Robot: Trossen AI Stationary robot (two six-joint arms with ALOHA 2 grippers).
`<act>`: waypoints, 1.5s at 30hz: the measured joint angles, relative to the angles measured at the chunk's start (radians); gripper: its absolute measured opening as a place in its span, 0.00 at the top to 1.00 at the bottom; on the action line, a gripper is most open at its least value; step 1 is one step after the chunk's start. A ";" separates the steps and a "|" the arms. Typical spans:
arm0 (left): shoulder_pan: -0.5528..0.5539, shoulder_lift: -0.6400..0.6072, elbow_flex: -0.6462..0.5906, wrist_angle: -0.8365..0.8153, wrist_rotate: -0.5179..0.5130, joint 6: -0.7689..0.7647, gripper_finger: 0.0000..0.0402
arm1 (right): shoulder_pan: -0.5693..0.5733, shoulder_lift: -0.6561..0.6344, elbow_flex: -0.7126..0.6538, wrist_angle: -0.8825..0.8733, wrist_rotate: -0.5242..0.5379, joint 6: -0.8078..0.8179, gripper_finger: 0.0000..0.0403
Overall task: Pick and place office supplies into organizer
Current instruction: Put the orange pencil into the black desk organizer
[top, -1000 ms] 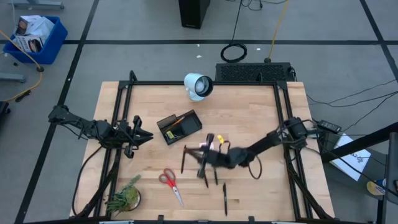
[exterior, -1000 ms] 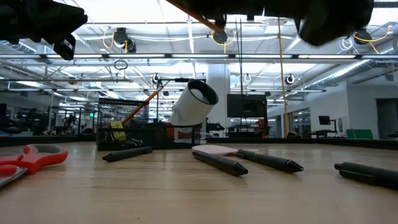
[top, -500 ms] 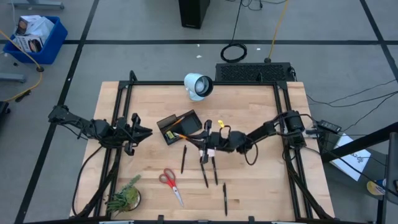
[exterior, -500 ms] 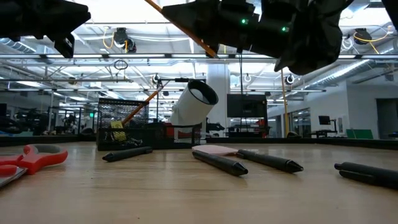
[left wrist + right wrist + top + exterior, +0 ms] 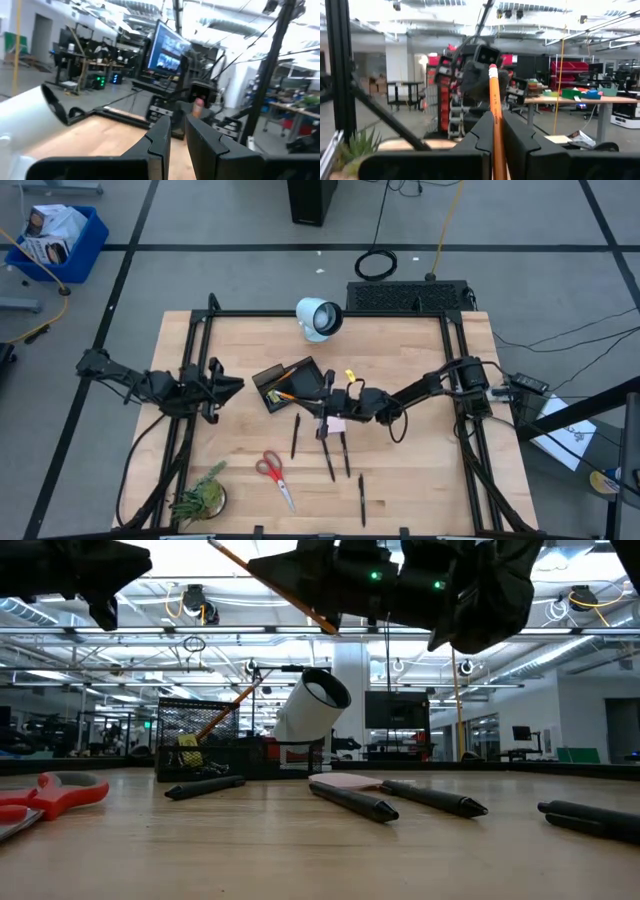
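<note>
My right gripper (image 5: 322, 402) hangs over the table's middle, just right of the black organizer (image 5: 288, 384), and is shut on an orange pencil (image 5: 494, 100). In the low view that pencil (image 5: 270, 585) slants high above the table. Another orange pencil (image 5: 230, 705) leans in the organizer. Several black pens (image 5: 328, 458) lie on the wood in front of the arm, beside a pink sticky-note pad (image 5: 345, 781). The red-handled scissors (image 5: 273, 477) lie nearer the front edge. My left gripper (image 5: 178, 131) waits at the table's left side, open by a narrow gap and empty. My right gripper pinches the pencil's shaft (image 5: 496, 131) between its two fingers. The pencil runs out past the fingertips, and its eraser end (image 5: 492, 67) is free beyond them. The fingers reach roughly level from the table's right side. The pencil is lifted clear of the table and tilted.
A white lamp-like cylinder (image 5: 318, 318) lies behind the organizer near the far edge. A small yellow tag is attached to my right arm. A green plant (image 5: 200, 498) stands at the front left corner. A black grille-like box (image 5: 410, 296) lies past the far edge.
My right gripper has carried the pencil toward the table's far edge and a little left, up to the organizer, rolling as it went. The pencil has stayed clear of the table. My left gripper has turned slightly toward the far edge in place.
</note>
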 joint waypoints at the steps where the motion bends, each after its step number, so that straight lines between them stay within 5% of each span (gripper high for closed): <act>1: 0.002 0.008 0.000 0.002 -0.013 -0.011 0.84 | 0.000 0.000 0.005 -0.016 0.000 -0.006 0.96; 12: 0.011 0.120 0.000 0.141 0.045 -0.111 0.82 | -0.009 0.000 0.015 -0.017 0.002 0.066 0.96; 25: 0.013 0.423 0.000 0.462 0.013 -0.121 0.47 | -0.013 0.009 0.050 -0.009 0.006 0.098 0.96; 34: 0.080 0.622 0.001 0.722 0.050 -0.130 0.48 | -0.035 0.009 0.120 -0.124 0.034 0.128 0.96; 45: 0.154 0.812 0.147 0.727 0.128 -0.151 0.49 | -0.057 0.009 0.123 -0.143 0.027 0.176 0.96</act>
